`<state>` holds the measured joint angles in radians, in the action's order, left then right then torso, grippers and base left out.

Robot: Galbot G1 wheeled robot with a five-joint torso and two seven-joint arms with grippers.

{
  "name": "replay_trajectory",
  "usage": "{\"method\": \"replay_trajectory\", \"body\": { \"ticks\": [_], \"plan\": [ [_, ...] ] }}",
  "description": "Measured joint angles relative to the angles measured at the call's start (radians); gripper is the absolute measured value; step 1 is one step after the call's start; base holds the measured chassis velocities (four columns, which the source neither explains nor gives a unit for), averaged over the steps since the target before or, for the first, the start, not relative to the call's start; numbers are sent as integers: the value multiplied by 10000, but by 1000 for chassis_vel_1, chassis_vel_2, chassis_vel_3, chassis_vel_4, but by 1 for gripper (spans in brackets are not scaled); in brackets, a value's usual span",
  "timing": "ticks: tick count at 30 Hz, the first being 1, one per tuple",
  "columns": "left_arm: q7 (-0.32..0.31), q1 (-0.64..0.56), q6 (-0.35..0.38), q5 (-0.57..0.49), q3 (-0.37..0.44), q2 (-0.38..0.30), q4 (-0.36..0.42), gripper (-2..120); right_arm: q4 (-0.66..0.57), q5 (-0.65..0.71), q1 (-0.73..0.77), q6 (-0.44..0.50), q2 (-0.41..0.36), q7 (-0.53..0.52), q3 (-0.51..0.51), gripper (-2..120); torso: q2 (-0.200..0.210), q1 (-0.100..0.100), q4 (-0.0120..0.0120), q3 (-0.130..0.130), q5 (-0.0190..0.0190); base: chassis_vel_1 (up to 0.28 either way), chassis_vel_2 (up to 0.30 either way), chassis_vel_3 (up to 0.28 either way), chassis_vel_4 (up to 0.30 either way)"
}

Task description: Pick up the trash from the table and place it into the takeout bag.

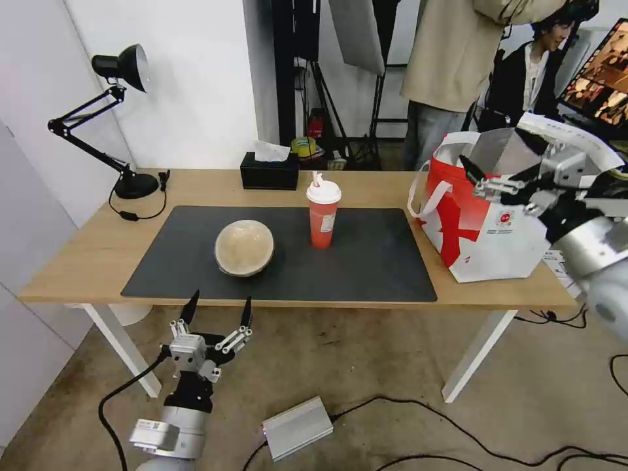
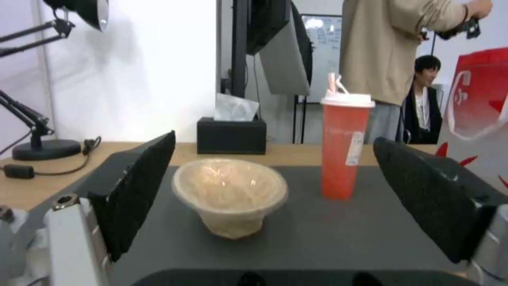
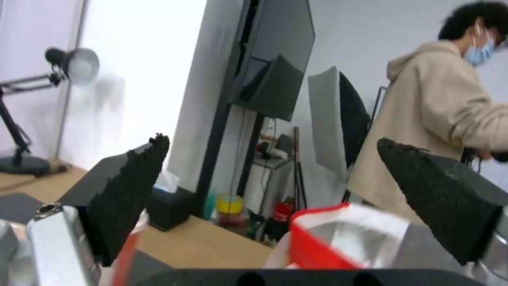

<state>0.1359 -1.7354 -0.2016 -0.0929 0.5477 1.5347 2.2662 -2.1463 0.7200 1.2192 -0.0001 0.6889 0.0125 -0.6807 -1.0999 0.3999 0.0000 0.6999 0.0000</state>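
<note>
Left gripper [image 1: 219, 309] is just in front of the desk's [image 1: 78, 261] near edge, fingers spread wide, empty. Right gripper [image 1: 498, 171] sits over the boxy red-and-white takeout bag [image 1: 484, 229] at the desk's right end, fingers apart, nothing held. Beige dome-shaped bowl [image 1: 244, 247] and red lidded cup [image 1: 323, 212] stand apart on the dark grey mat [image 1: 379, 261].
</note>
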Motion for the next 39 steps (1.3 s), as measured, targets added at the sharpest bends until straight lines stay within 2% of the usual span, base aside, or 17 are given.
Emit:
{"method": "replay_trajectory", "body": {
  "ticks": [5,8,22,30,39],
  "plan": [
    [0,29,48,-5,15,-3,159,100,-322,-244,584,195,698,-85,-24,100,0,0,1,0,-1,0,0,0,0],
    [-3,43,54,7,9,48,250,100,-480,-732,1070,544,1476,12,57,100,0,0,0,0,-2,0,0,0,0],
    [-96,163,-80,24,66,88,379,100,-636,-2451,1717,1437,3110,546,715,100,0,0,1,0,-2,0,0,0,0],
    [-107,244,-346,367,23,37,327,100,-549,-3885,2644,2176,4457,1000,1156,100,-1,0,0,0,-1,0,0,0,0],
    [-105,201,-403,477,-16,139,306,100,-304,-4570,3272,2517,5074,1574,1272,100,-1,0,1,1,0,0,0,0,0]
  ]
}}
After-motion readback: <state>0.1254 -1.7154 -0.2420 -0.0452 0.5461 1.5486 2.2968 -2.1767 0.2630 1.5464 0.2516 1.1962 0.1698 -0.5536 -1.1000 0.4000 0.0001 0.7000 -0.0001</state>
